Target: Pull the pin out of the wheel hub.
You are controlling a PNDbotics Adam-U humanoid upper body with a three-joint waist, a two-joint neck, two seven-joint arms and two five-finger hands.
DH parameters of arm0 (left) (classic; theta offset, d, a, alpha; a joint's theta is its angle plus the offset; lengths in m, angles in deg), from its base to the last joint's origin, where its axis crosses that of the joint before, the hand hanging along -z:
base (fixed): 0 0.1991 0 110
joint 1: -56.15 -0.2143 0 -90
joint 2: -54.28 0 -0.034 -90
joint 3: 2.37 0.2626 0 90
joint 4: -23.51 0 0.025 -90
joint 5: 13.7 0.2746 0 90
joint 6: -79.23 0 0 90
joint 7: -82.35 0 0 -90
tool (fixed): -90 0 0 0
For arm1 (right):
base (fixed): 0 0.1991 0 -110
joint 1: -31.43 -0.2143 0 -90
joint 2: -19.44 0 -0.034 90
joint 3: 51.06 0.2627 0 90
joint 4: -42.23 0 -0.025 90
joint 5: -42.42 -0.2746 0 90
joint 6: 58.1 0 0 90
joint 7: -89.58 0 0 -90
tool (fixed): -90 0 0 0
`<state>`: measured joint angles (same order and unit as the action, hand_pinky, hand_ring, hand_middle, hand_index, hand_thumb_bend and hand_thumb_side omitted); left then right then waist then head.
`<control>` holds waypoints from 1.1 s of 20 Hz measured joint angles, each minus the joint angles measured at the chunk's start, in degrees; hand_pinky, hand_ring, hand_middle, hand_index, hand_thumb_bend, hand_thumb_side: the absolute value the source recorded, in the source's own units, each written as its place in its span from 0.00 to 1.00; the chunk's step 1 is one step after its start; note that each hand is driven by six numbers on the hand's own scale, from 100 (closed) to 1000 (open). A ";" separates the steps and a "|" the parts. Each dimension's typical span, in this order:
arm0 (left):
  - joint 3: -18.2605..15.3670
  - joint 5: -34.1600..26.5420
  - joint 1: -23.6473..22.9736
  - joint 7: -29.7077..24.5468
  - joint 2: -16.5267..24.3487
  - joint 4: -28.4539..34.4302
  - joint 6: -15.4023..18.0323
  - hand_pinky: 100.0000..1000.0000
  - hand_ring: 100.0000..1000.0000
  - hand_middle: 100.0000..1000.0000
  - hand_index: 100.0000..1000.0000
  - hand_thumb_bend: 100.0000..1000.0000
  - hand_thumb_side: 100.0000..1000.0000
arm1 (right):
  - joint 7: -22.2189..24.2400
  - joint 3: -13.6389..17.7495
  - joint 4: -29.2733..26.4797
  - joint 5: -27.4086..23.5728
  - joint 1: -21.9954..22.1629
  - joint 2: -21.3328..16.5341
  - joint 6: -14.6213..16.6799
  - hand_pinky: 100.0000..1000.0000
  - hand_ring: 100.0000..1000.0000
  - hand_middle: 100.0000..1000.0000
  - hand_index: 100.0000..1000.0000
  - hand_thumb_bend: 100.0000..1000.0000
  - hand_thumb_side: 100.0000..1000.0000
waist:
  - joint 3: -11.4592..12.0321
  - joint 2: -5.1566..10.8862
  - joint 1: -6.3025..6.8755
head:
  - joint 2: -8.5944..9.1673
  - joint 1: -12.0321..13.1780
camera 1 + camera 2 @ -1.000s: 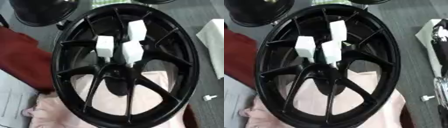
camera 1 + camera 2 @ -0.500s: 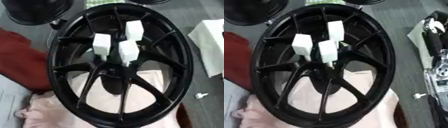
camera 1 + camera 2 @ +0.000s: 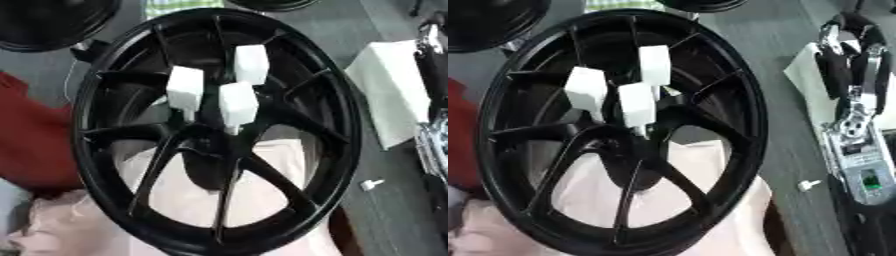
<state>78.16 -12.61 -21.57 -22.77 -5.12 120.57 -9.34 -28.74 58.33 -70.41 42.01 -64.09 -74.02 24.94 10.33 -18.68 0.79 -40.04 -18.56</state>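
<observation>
A black spoked wheel hub (image 3: 341,125) lies tilted on a pale pink cloth (image 3: 61,230) and fills most of both views. Three white block-shaped pins stand up near its centre: one on the left (image 3: 185,90), one at the back (image 3: 251,64), and one in front (image 3: 238,104). My right hand (image 3: 852,65) is at the right edge of the right eye view, fingers pointing up and relaxed. It holds nothing and is well clear of the hub. My left hand is out of sight.
A white sheet (image 3: 389,92) lies right of the hub, under my right hand. A small white piece (image 3: 371,184) sits on the grey table at the lower right. A red cloth (image 3: 31,140) is at the left. Another black wheel (image 3: 48,22) is at the top left.
The whole picture has slid left, so the camera has turned. That brings my right hand further into the right eye view. The pins and hub have not moved.
</observation>
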 measured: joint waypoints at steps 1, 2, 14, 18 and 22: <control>-0.34 1.19 -0.71 -0.64 -0.75 -0.34 -0.33 0.83 0.74 0.69 0.89 0.11 1.00 | 0.00 0.00 0.00 0.00 0.01 0.00 0.00 0.86 0.95 0.68 0.75 0.00 0.50 | -0.01 0.00 -0.09 | 0.10 -0.02; -0.75 2.17 -1.29 -1.01 -1.45 -0.59 -0.74 0.82 0.74 0.68 0.87 0.07 1.00 | 0.00 0.00 -0.01 0.00 0.01 0.01 0.00 0.86 0.95 0.68 0.75 0.00 0.50 | -0.01 0.02 -0.21 | 0.17 -0.05; -1.39 -10.48 -2.16 7.82 -10.08 9.78 0.91 0.66 0.49 0.41 0.64 0.00 0.63 | 0.15 -0.34 -0.17 -0.03 -0.71 0.03 0.15 0.85 0.95 0.68 0.75 0.00 0.50 | -0.40 0.88 -0.68 | 0.34 0.13; 0.17 -13.87 -2.18 7.72 -17.19 14.61 -0.53 0.67 0.51 0.43 0.67 0.00 0.71 | 0.53 -0.73 -0.17 -0.17 -1.61 0.06 0.28 0.85 0.95 0.68 0.75 0.00 0.49 | -0.85 0.88 -1.18 | 0.41 0.55; 0.82 -15.87 -2.18 6.48 -22.85 16.19 -1.80 0.67 0.51 0.43 0.67 0.00 0.71 | 0.72 -0.81 -0.18 -0.17 -2.03 0.06 0.32 0.85 0.95 0.68 0.75 0.00 0.49 | -0.93 0.88 -1.28 | 0.83 0.89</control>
<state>78.98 -28.49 -23.75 -16.29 -27.97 136.76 -11.14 -28.02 57.52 -70.59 41.83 -66.13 -73.95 25.26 9.41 -17.80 -0.49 -39.21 -17.68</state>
